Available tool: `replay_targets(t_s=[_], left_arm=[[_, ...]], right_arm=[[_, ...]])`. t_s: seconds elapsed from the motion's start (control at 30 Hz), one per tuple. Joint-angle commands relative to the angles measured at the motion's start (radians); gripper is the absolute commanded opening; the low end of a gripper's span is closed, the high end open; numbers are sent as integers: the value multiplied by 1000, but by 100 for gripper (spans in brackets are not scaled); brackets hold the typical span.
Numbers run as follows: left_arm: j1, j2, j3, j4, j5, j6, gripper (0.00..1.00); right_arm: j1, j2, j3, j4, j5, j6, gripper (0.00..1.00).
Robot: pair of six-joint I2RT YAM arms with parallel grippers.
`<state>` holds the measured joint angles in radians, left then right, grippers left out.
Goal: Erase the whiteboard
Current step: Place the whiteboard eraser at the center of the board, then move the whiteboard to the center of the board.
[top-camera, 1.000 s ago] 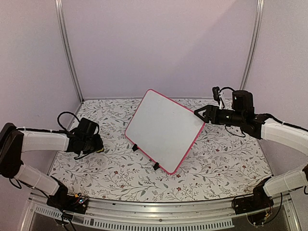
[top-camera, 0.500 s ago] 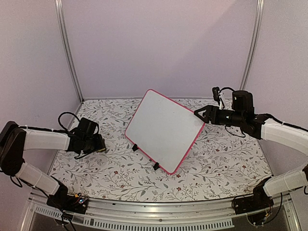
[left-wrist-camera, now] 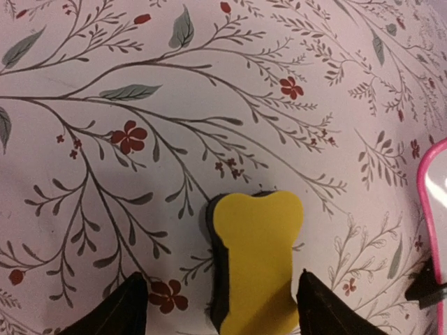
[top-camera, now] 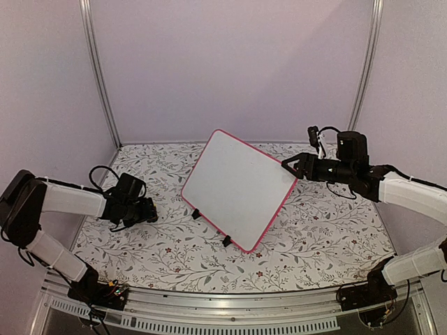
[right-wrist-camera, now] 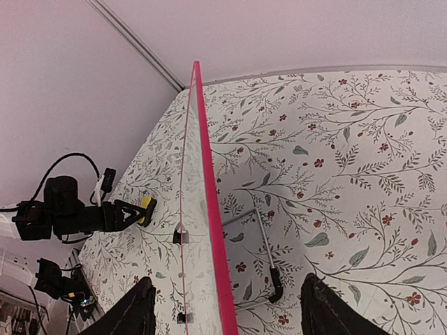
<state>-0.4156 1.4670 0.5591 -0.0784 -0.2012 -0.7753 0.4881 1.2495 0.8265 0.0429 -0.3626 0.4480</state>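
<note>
The whiteboard [top-camera: 239, 188] stands tilted in the middle of the table, its white face wiped clean inside the pink-red frame. My right gripper [top-camera: 290, 166] is open at its upper right corner. In the right wrist view the pink edge [right-wrist-camera: 209, 230] runs between the spread fingers of that gripper [right-wrist-camera: 227, 280] without touching either. A yellow eraser [left-wrist-camera: 257, 262] with a black underside lies flat on the floral cloth at the left. My left gripper [left-wrist-camera: 218, 278] is open around it, with a gap on one side only.
A wire stand [right-wrist-camera: 262, 241] props the board from behind. Two black clip feet [top-camera: 196, 214] sit on its lower edge. Metal posts [top-camera: 98, 70] rise at the back corners, with walls close on both sides.
My left gripper has opened and come down around the yellow eraser, which lies on the cloth. The left arm has shifted slightly right. The board and right arm have not moved.
</note>
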Motion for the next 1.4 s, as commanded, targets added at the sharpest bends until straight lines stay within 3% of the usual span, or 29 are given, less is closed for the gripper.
replay_targets(t_s=[0.0,0.3,0.43,0.6,0.83,1.07,1.37], left_arm=[[11,-44,-23,39,32,-5,75],[7,-279,-20,84,55,65,94],[-24,-286,-32,154,162,164,95],[-138,-207,12,189,226,301,94],[-297,3,158,120,112,423,92],[-352,154,226,109,57,457,82],[-353,222,234,122,62,470,76]], right_arm=[[-6,1,2,1,-13,-7,69],[-8,9,0,5,-17,-8,69],[-9,17,-4,13,-24,-2,69],[-9,19,-4,13,-25,1,69],[-10,6,-7,1,9,7,69],[-39,-44,-33,-24,131,28,73],[-94,-115,-79,-21,201,71,74]])
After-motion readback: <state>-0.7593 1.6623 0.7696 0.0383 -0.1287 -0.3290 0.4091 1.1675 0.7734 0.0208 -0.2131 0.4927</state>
